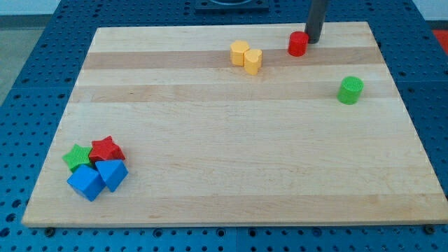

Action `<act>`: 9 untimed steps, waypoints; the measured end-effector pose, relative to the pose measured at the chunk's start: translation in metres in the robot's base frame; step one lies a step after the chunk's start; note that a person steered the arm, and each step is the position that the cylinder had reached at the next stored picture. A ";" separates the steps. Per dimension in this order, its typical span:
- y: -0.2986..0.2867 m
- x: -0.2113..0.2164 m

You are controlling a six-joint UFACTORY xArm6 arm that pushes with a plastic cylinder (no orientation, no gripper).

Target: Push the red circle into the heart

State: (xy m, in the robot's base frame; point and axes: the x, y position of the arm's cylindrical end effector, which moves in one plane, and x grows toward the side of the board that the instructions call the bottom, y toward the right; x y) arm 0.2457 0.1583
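Eight blocks lay on the wooden board (231, 140). The red circle (297, 43) sat near the upper right of the frame, with my tip (312, 40) just beside it on its right, touching or nearly so. The rod ended plainly, with no fingers to open or close. To the left of the red circle, apart from it, the yellow heart (253, 60) stood against a yellow hexagon (240, 52). A green cylinder (350, 90) sat alone at the right. In the lower left, a green star (78, 157), a red star (106, 149) and two blue blocks (86, 182) (112, 173) clustered together.
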 end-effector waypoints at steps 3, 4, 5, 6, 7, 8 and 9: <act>-0.044 0.012; -0.062 0.015; -0.078 0.017; -0.093 0.017; -0.100 0.017; -0.090 0.011; -0.090 0.007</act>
